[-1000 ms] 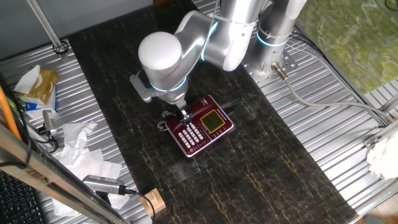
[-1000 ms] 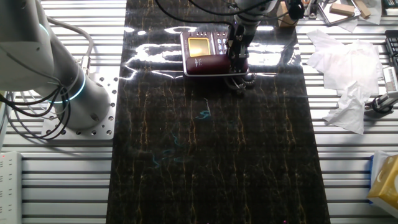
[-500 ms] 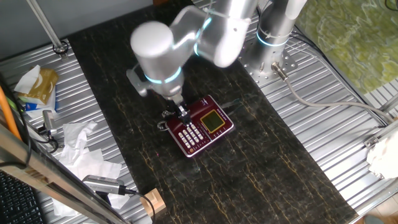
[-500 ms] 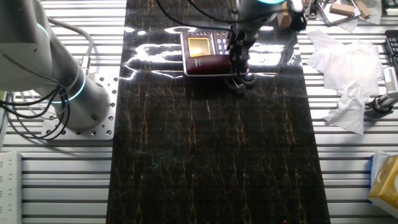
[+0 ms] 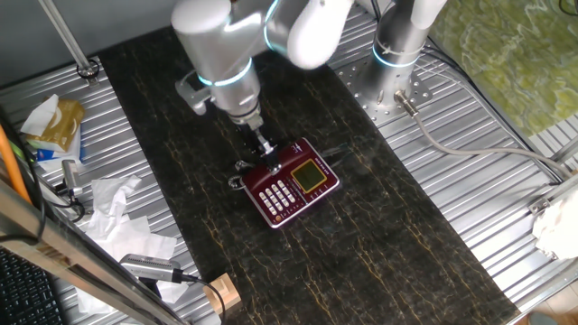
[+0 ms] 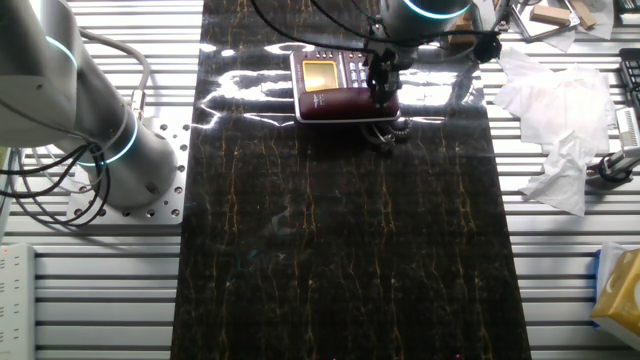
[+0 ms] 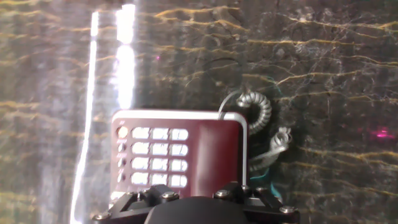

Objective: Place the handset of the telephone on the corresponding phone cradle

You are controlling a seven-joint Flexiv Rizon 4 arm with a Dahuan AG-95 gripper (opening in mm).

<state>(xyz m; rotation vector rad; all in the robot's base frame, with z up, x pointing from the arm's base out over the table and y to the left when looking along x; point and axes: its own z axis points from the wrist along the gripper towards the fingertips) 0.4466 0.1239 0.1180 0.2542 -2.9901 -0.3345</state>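
Observation:
The dark red telephone [image 5: 298, 183] with white keypad [image 7: 152, 158] and yellow-green display [image 6: 320, 73] lies on the dark mat. The handset [image 6: 335, 103] lies flat along one long edge of the base, over the phone cradle, which it hides. It also shows in the hand view [image 7: 211, 155] beside the keypad and in one fixed view [image 5: 278, 163]. Its curly cord [image 7: 258, 112] trails off the end. My gripper [image 5: 264, 149] hangs just above the handset's end, apart from it and holding nothing. It also shows in the other fixed view [image 6: 380, 90].
Crumpled white tissues [image 5: 117, 217] lie off the mat at the left, and a wooden block lies on its left edge. A yellow box [image 6: 620, 290] is also at the left. The arm's base [image 6: 110, 150] stands on the metal table.
My gripper has let go of the handset and risen up and away from the phone. The handset stays lying on the base.

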